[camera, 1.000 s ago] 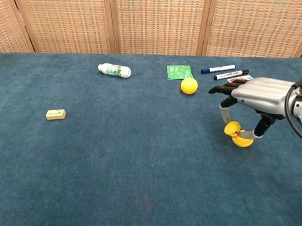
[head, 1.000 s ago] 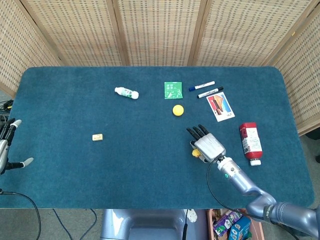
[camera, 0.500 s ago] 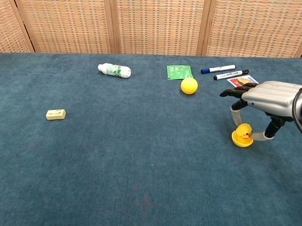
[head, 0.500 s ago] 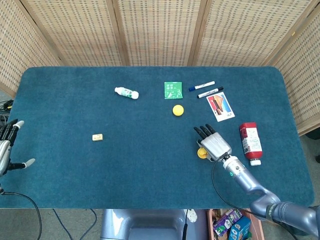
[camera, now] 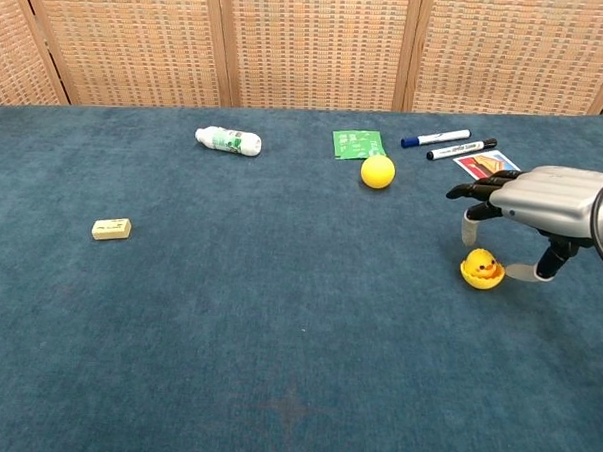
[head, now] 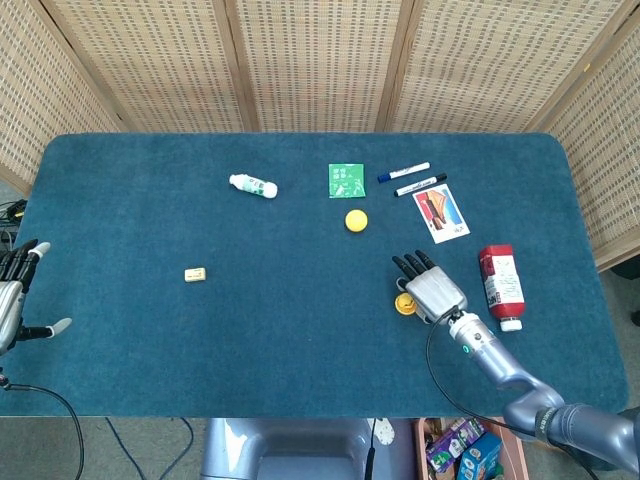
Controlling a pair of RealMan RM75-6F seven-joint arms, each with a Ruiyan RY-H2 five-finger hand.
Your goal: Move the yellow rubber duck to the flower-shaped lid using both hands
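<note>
Duck [camera: 482, 269] sits upright on blue table [head: 250, 320], right of centre, near front-right part. Right hand [camera: 538, 196] hovers palm-down just above and to the right of it, fingers spread and released, holding nothing; thumb [camera: 542, 269] curls down beside duck, a small gap shows in chest view. In head view the duck [head: 404, 304] peeks out at left edge of right hand [head: 432, 290], mostly visible.

Left hand [head: 12, 290] at far left table edge, fingers apart, grasping nothing, well apart from duck. Not seen in chest view.

Yellow ball [head: 356, 221] lies behind duck, toward table centre-back. Green packet [head: 346, 180] just behind ball. Two markers [head: 412, 178] lie to right of packet, side by side, angled. Picture card [head: 440, 213] near markers, in front of them. Red bottle [head: 501, 283] lies on its side right of right hand, cap toward the front edge. White bottle [head: 252, 185] lies on its side back-left of centre. Small beige block [head: 195, 274] on left half, alone. Wicker screen [head: 320, 60] behind table. Flower-shaped lid: cannot tell which item it is.
</note>
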